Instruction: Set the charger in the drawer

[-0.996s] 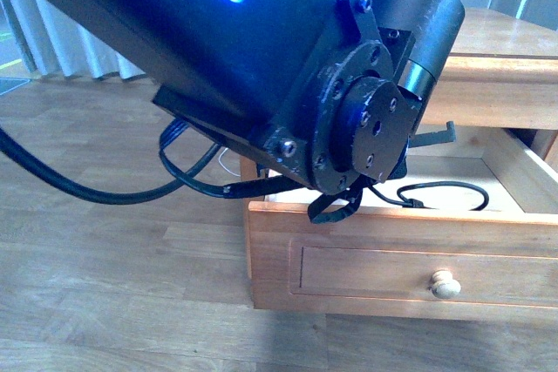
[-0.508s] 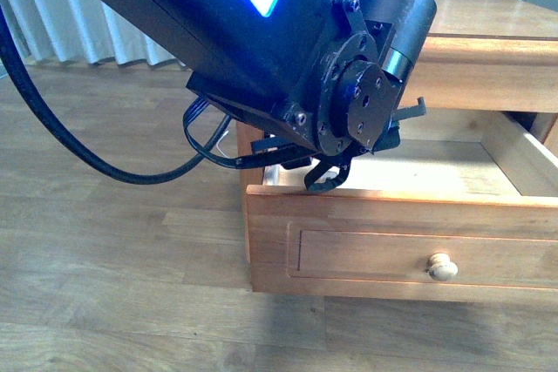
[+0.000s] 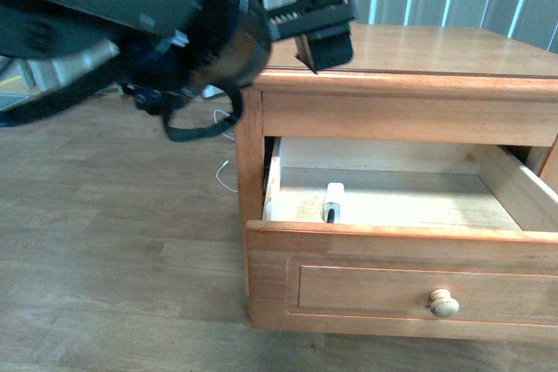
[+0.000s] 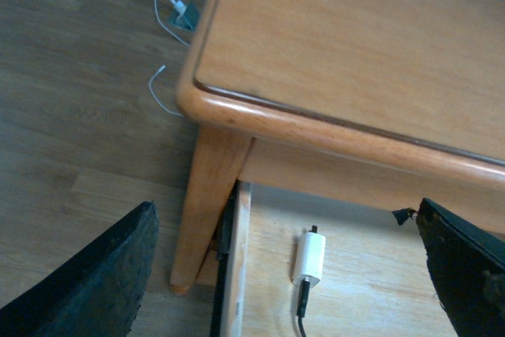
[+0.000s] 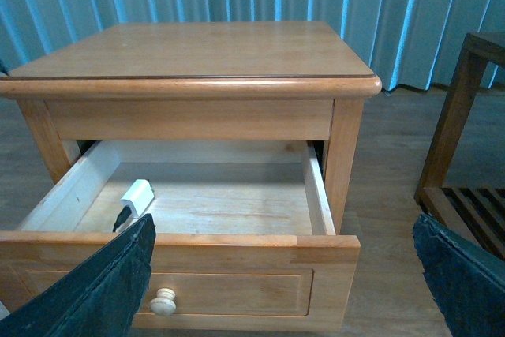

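The charger lies on the pale floor of the open drawer, left of centre in the front view and near the drawer's left wall. Its black cable seems to run toward the drawer front, mostly hidden. The left pincer is spread wide and empty above it. The right pincer is likewise apart, holding nothing.
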Robot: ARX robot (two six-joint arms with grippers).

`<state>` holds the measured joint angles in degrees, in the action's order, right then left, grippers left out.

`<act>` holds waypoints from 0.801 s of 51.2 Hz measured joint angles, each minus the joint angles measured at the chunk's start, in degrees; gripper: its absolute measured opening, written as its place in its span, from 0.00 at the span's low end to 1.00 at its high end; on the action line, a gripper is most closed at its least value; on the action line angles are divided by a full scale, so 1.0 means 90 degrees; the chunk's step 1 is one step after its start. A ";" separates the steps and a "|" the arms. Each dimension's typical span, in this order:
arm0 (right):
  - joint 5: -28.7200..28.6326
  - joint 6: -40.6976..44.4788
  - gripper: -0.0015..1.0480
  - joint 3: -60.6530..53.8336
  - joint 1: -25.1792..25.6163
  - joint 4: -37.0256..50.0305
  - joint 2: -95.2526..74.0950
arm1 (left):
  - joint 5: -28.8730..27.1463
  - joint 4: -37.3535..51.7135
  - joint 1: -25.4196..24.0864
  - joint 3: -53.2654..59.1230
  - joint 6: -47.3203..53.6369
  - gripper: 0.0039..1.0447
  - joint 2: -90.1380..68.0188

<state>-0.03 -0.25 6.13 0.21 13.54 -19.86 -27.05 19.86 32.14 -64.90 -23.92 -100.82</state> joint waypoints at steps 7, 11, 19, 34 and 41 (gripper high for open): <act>0.0000 0.0000 0.92 0.0000 0.0000 0.0000 0.0000 | 0.0015 0.0134 -0.0102 0.1117 0.0352 0.95 0.1477; 0.0000 0.0000 0.92 0.0000 0.0000 0.0000 0.0000 | 0.0007 0.0119 -0.0129 0.1707 0.0444 0.95 0.2254; 0.0000 0.0000 0.92 -0.0002 0.0000 0.0000 0.0000 | -0.0041 -0.0299 -0.0141 0.2837 0.0466 0.95 0.3827; 0.0000 0.0000 0.92 -0.0002 0.0000 0.0000 0.0000 | -0.0889 -0.2232 -0.0002 0.4541 0.0321 0.95 0.7397; 0.0000 0.0000 0.92 -0.0002 0.0000 0.0000 0.0000 | -0.1217 -0.3332 -0.0027 0.5166 -0.0058 0.95 0.9015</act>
<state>-0.03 -0.25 6.11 0.21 13.54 -19.86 -38.00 -10.13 31.90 -18.41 -24.45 -19.68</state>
